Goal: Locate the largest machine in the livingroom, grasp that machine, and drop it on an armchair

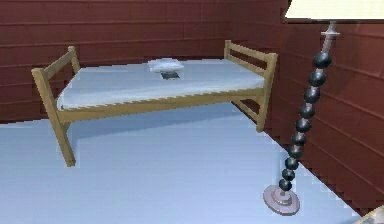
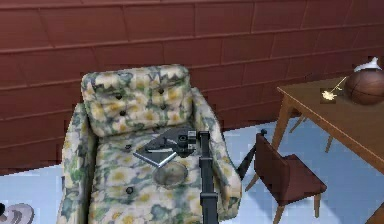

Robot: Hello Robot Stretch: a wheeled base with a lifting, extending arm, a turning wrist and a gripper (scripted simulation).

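Pincer point(image 2: 183, 145): it stands at the far end of my arm point(image 2: 206, 185), seen against the armchair's seat. I cannot tell whether its fingers are apart or together, nor whether it holds anything, because a slab sits right at it against the cushion.

Bed point(image 1: 120, 90): wooden frame and pale mattress, set into the corner of the brick wall, with a small flat item point(image 1: 166, 69) near its head.

Armchair point(image 2: 130, 100): floral, backed against the wall, its seat facing me. I judge it the drop target, which would explain why my arm is lined up with its middle.

Table point(image 2: 340, 118): wooden, to the armchair's right, bearing a basketball.

Lamp point(image 1: 305, 110): a beaded pole standing beside the bed's foot.

Chair point(image 2: 285, 172): dark, drawn up to the table.

Slab point(image 2: 158, 155): grey, flat and tilted, probably the machine. It lies at the seat's centre, so I judge the task to be at the release step.
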